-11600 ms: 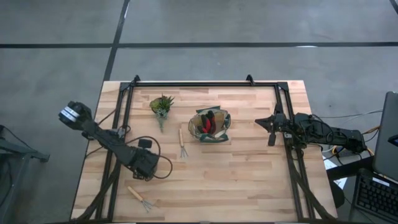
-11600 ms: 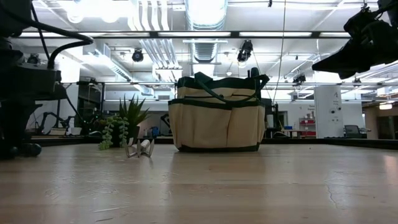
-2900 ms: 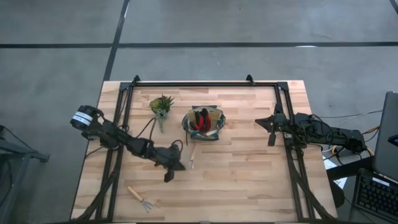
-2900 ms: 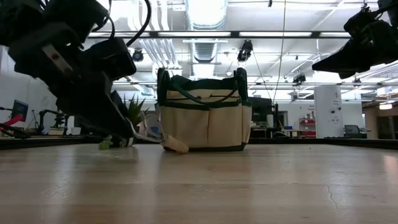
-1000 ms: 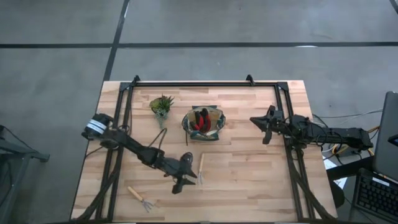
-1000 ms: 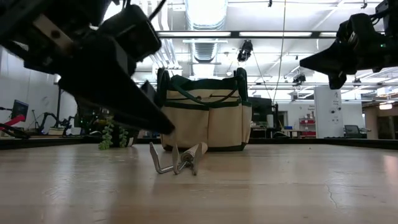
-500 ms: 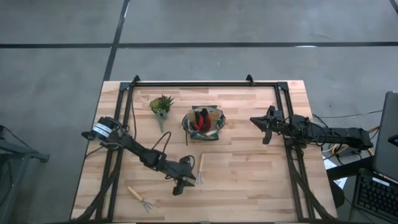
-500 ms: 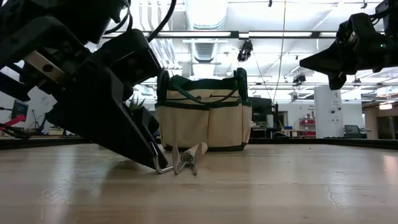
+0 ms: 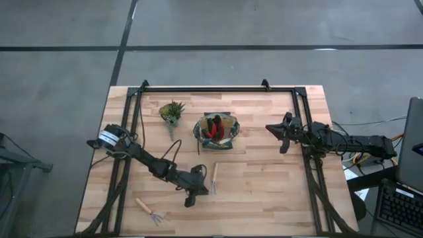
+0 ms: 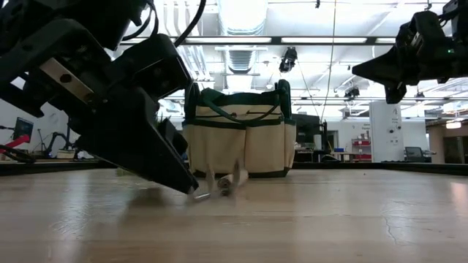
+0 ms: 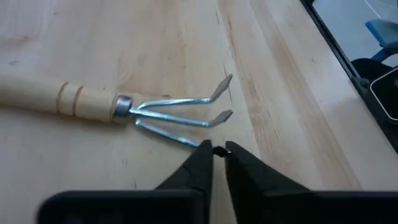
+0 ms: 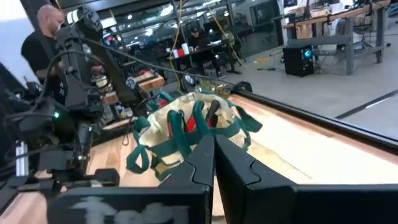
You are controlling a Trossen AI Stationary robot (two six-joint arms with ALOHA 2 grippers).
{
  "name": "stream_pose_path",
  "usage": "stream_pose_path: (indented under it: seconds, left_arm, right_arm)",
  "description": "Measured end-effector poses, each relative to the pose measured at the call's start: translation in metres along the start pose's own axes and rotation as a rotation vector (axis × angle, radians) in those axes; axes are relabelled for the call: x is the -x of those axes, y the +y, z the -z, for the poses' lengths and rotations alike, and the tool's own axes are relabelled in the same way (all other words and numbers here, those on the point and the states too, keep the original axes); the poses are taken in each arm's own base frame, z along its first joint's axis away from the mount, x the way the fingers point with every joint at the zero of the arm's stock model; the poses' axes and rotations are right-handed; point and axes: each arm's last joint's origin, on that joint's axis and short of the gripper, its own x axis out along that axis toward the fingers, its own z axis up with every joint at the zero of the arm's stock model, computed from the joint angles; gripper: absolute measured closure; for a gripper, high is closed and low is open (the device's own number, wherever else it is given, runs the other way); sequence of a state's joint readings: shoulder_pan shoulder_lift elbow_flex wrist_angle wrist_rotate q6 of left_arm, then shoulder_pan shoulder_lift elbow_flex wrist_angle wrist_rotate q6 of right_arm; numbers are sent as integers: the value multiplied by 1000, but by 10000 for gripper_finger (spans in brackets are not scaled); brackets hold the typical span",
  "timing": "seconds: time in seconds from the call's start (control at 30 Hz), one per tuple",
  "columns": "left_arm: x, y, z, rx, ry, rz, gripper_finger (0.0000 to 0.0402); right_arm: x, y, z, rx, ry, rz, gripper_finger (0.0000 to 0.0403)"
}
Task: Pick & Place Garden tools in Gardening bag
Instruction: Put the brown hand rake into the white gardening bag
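Observation:
A wooden-handled fork [image 9: 213, 177] lies flat on the table in front of the tan, green-trimmed bag [image 9: 216, 131]. Its tines point to the near edge. My left gripper [image 9: 202, 189] is down at the table at those tines, with its fingers closed to a thin slit [image 11: 217, 149]. The bag stands upright, with the red glove [image 9: 210, 129] and dark shears inside. A second fork [image 9: 149, 210] lies at the near left. My right gripper [image 9: 279, 135] hovers shut and empty at the right, above the table [image 12: 214, 146]. My left gripper meets the tip of the fork's nearest tine [image 11: 194, 141] with its fingertips [image 11: 204, 151]. It comes slanting down from the table's left. The tine's bent end is hidden at the fingertips, so I cannot tell whether it is pinched or only pressed. The fork lies flat on the table.
A small spiky plant [image 9: 172, 111] stands left of the bag. Black frame rails [image 9: 132, 132] run along the table's left, right and far sides. In the right wrist view a person [image 12: 46, 31] stands beyond the table. There is bare wood right of the fork.
My left gripper has moved low across the table to the fork's tine end. In the low view the fork now shows blurred, its tine end shifting. The bag and my right arm have kept still.

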State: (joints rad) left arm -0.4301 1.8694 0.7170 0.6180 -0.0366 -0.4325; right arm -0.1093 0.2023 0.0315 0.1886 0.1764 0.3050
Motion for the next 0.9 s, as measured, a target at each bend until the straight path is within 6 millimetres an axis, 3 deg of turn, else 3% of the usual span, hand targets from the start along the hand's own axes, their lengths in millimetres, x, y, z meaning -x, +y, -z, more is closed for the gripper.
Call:
stream_pose_path:
  seconds: [0.1, 0.3, 0.57, 0.9]
  left_arm:
    - [0, 0, -1, -10, -5, 3, 391]
    - [0, -2, -12, 17, -96, 40, 397]
    - [0, 10, -41, 311, -211, 107, 399]
    - [1, 16, -63, 411, -294, 173, 401]
  right_arm:
    - [-1, 1, 2, 8, 33, -51, 394]
    - [-4, 6, 6, 85, 104, -203, 394]
    - [-10, 19, 5, 169, 163, -339, 394]
    - [-28, 50, 7, 298, 319, -421, 391]
